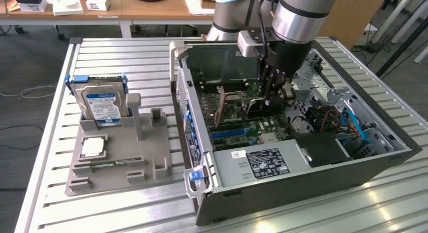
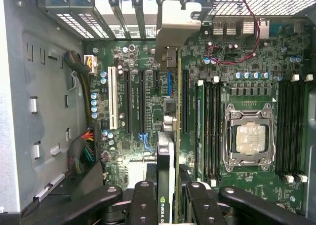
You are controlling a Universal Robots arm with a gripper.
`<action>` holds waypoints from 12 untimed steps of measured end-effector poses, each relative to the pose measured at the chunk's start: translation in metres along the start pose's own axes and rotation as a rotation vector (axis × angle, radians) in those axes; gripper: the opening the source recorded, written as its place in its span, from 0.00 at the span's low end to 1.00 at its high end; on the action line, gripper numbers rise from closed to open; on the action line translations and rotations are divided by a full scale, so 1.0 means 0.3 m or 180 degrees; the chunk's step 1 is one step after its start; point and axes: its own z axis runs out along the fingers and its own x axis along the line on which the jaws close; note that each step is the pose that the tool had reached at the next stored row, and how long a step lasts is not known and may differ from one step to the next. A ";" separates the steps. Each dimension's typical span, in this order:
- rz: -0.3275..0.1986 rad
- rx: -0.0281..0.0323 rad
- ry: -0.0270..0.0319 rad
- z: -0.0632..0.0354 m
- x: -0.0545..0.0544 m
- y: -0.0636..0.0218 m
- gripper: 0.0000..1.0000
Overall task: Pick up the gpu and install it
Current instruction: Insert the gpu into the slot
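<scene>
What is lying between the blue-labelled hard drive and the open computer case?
In the exterior view, a tall post and a shorter post of the grey holder stand between the hard drive and the computer case.

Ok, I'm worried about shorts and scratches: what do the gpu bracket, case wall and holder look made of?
The gpu bracket looks like bare metal, likely steel: pale sheen, folded lip. The case wall looks like matte grey sheet metal: punched tabs and slots. The holder is probably plastic: dull uniform grey, blocky posts.
</scene>
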 end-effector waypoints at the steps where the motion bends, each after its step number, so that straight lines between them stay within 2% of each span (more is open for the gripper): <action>1: 0.0000 0.0000 0.0000 0.000 0.000 0.001 0.27; 12: 0.0000 0.0000 0.0001 0.024 0.001 0.003 0.27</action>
